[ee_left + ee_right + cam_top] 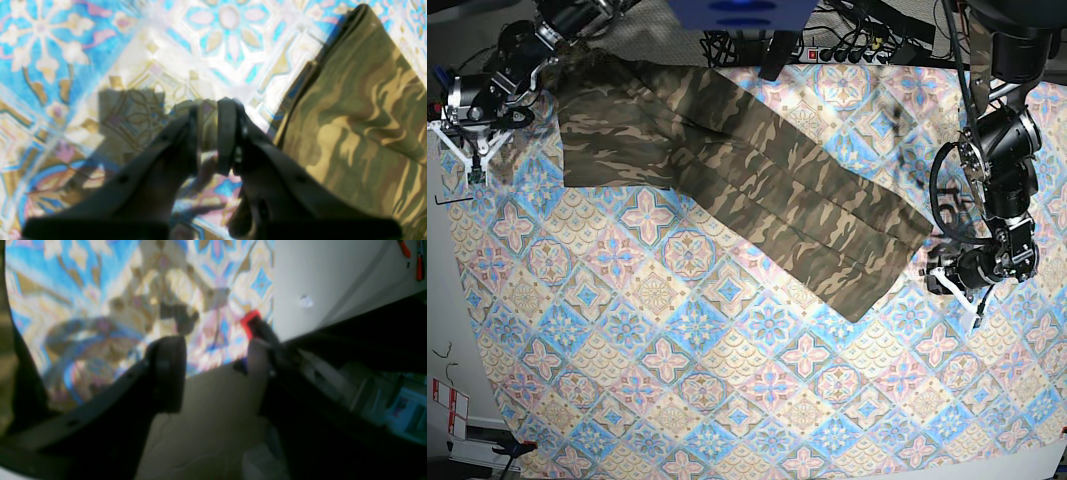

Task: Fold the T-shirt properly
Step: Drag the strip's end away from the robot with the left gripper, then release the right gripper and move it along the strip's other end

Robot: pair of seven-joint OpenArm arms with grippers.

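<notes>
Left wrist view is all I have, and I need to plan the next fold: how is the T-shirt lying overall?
Observer: The T-shirt lies as a long folded band, running diagonally across the tablecloth from the far corner on the right arm's side toward your left end effector.
Operator: Is the right end effector holding the other end?
Observer: No. The right end effector is open with nothing between its fingers, over the tablecloth's edge.
Operator: Is the band even along its length?
Observer: No. The end nearer the right arm is clearly wider than the rest.
</notes>
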